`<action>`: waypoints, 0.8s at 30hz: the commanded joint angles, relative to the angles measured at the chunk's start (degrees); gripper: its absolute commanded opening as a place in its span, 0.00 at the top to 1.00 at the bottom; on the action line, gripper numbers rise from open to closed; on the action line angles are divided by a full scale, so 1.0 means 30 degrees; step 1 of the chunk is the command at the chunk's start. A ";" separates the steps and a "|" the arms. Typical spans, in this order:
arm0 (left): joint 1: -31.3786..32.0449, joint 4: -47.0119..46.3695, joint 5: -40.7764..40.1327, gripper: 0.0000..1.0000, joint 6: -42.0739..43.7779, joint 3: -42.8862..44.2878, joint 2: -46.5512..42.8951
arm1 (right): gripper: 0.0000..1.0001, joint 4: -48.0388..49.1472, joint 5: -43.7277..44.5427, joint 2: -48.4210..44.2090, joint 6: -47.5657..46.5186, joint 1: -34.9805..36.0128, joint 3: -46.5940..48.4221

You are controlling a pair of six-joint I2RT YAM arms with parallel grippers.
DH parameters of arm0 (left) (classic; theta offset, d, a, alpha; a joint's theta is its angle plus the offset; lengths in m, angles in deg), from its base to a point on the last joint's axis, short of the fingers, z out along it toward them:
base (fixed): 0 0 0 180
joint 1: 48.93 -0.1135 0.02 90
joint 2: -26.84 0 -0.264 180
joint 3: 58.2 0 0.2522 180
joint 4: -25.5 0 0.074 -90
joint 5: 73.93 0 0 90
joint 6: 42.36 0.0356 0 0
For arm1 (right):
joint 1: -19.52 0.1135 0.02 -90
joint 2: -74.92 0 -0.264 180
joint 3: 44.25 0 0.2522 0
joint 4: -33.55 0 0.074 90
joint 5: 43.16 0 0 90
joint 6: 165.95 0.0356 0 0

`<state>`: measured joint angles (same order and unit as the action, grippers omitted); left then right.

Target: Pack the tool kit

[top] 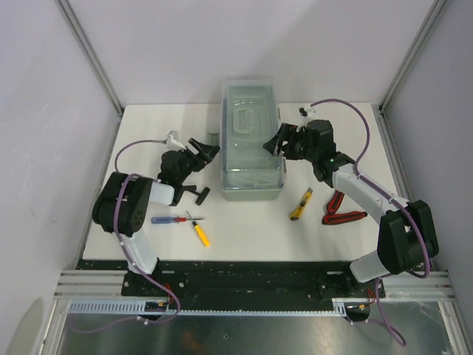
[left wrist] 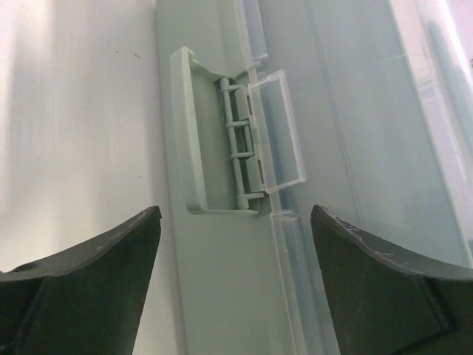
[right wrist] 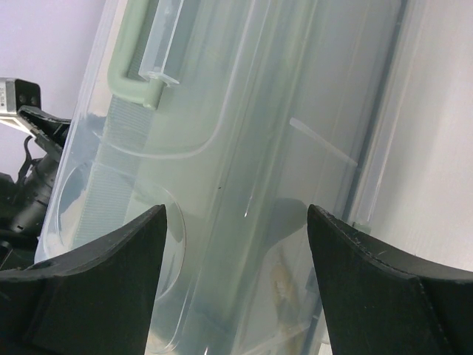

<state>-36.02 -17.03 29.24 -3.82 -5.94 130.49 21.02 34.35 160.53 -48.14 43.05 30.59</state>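
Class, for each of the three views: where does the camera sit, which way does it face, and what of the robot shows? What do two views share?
Top external: above and behind the bases, looking down on the table and tool box; left arm and right arm show.
Left wrist: on the left arm, facing the box's side latch between its own open fingers.
Right wrist: on the right arm, facing the clear lid and green handle; own fingers show.
Shared: both wrists see the tool box.
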 commanded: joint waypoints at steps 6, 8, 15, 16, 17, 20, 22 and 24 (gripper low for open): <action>-0.0334 0.0157 -0.0062 0.01 0.0205 0.0181 -0.3365 | 0.23 -0.4218 0.0705 0.1705 -0.1126 0.0550 -0.1112; -0.0366 0.0160 0.0552 0.01 -0.0091 0.0637 -0.3113 | 0.23 -0.4205 0.0706 0.1701 -0.1141 0.0525 -0.1112; -0.0362 0.0111 0.2034 0.03 -0.0861 0.1510 -0.2085 | 0.22 -0.3423 0.0958 0.0125 -0.1281 -0.0027 -0.0741; -0.0369 0.0121 0.1913 0.03 -0.0774 0.1384 -0.2249 | 0.22 -0.3470 0.1125 -0.0157 -0.1350 -0.0141 -0.0457; -0.0373 0.0126 0.1706 0.03 -0.0614 0.1189 -0.2493 | 0.22 -0.3581 0.1458 -0.0400 -0.1487 -0.0213 -0.0096; -0.0347 0.0131 0.1364 0.03 0.0039 0.0927 -0.3430 | 0.21 -0.3910 0.2760 -0.0998 -0.2179 -0.0239 0.1051; -0.0237 0.0131 0.1868 0.03 0.0395 0.1161 -0.3825 | 0.21 -0.4143 0.3600 -0.1179 -0.2840 -0.0105 0.1897; -0.0056 0.0131 0.2565 0.01 0.0725 0.1541 -0.4041 | 0.21 -0.4259 0.4594 -0.1283 -0.3803 0.0127 0.2614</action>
<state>-37.14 -14.91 33.46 -5.11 -3.12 122.41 15.14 38.48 158.58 -51.90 43.22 33.87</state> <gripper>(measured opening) 0.973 0.788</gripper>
